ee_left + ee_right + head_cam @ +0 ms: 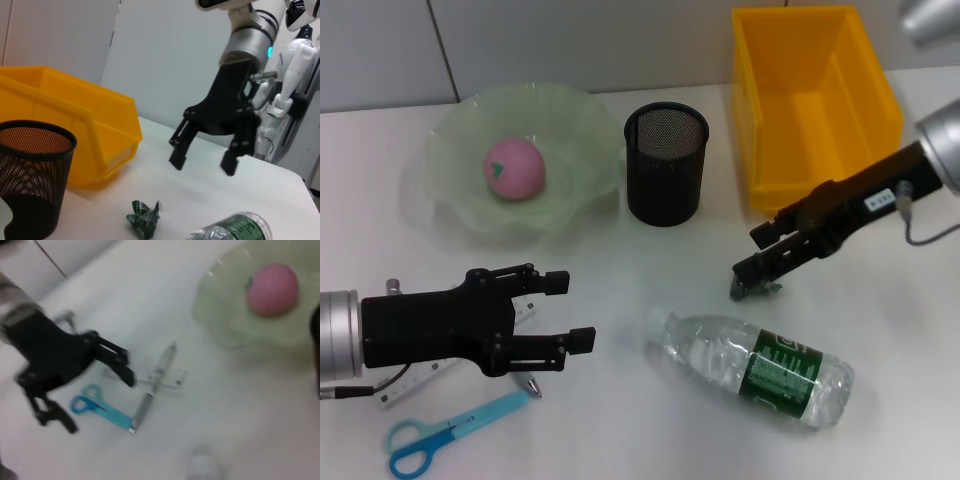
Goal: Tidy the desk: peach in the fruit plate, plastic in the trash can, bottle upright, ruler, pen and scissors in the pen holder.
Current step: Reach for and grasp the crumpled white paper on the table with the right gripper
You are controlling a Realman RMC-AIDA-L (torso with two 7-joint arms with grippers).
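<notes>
on desk (620, 420), plastic (757, 290) beneath right tool (752, 272).

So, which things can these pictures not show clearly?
- Ruler: head view, mostly hidden under the left claw.
- Pen: head view, only its tip shows below that claw.
- Plastic: head view, covered by the right claw.
- Bottle: left wrist view, cut by the bottom edge; cap unseen.

Desk (620, 270): peach (514, 169) in fruit plate (575, 120); pen holder (666, 163) upright beside it; trash can (810, 105) at the far right. Bottle (755, 366) lying on its side; scissors (445, 433) at the near left. Left gripper (567, 312) open over the ruler (415, 384); right gripper (750, 256) raised, open, between bottle and trash can.
</notes>
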